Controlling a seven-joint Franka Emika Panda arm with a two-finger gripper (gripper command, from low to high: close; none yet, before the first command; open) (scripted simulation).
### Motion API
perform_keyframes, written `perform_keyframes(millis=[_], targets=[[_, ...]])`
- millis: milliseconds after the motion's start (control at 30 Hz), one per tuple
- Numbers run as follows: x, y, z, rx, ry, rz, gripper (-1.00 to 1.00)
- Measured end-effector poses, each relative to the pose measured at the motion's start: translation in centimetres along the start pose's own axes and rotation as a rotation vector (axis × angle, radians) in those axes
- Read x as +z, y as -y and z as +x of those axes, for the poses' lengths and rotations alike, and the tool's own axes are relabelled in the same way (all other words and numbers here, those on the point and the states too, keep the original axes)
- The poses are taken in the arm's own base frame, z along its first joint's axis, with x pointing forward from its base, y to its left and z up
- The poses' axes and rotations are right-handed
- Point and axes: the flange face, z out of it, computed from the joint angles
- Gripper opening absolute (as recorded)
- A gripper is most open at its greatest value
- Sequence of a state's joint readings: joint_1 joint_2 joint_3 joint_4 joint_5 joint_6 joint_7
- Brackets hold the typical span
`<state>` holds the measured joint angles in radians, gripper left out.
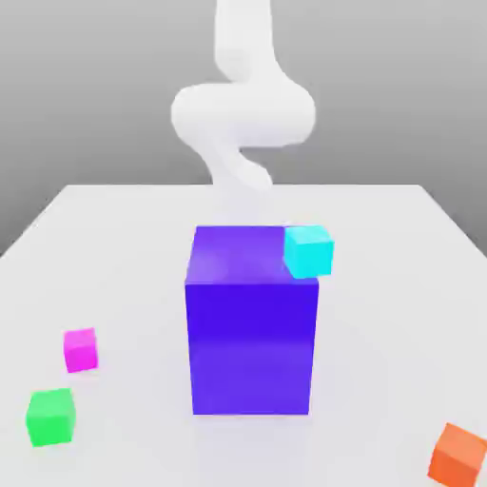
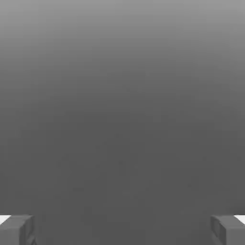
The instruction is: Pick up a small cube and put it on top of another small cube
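Fingers of the gripper (image 2: 122,229) stand wide apart with nothing between them in the hand view, the jaws open and ready for a pick. The robot arm (image 1: 243,114) rises at 12 o'clock beyond the big blue-purple block (image 1: 251,347) in the exterior view. The small magenta cube (image 1: 80,351), the likely pick, sits on the pale surface (image 1: 133,257) at about 9 o'clock from the block, and the green cube (image 1: 49,418) lies near it, at 7 o'clock from the magenta.

The step in hand appears to be the approach. It would be done well by carrying the hand high around or over the block, squaring the 2 fingers to 2 opposite faces of the slightly turned magenta cube, and descending straight before closing gently at mid-height. Drifting toward 7 o'clock could risk brushing the green cube, a handy base if that is the stack intended; the task names none.

At 1 o'clock on the block's outline shows the cyan cube (image 1: 309,252); whether it rests there cannot be told. An orange cube (image 1: 457,457) lies at 4 o'clock, well apart. A level, centered release would suit so small a base.
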<state>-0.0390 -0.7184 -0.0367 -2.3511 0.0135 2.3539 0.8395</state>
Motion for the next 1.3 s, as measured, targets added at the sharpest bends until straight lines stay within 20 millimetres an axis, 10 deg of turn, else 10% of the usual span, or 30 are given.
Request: perform_keyframes(millis=[333, 667, 967, 1000, 1300], targets=[[20.9, -19.8, 2.8, 0.543, 0.102, -0.345, 0.00], [27.9, -43.6, -5.0, 1.077, 0.072, -0.724, 0.00], [32.7, -48.1, -8.7, 1.104, 0.069, -0.760, 0.00], [33.0, -48.3, -8.9, 1.106, 0.070, -0.760, -1.00], [32.2, -47.7, -8.2, 1.103, 0.066, -0.759, -1.00]])
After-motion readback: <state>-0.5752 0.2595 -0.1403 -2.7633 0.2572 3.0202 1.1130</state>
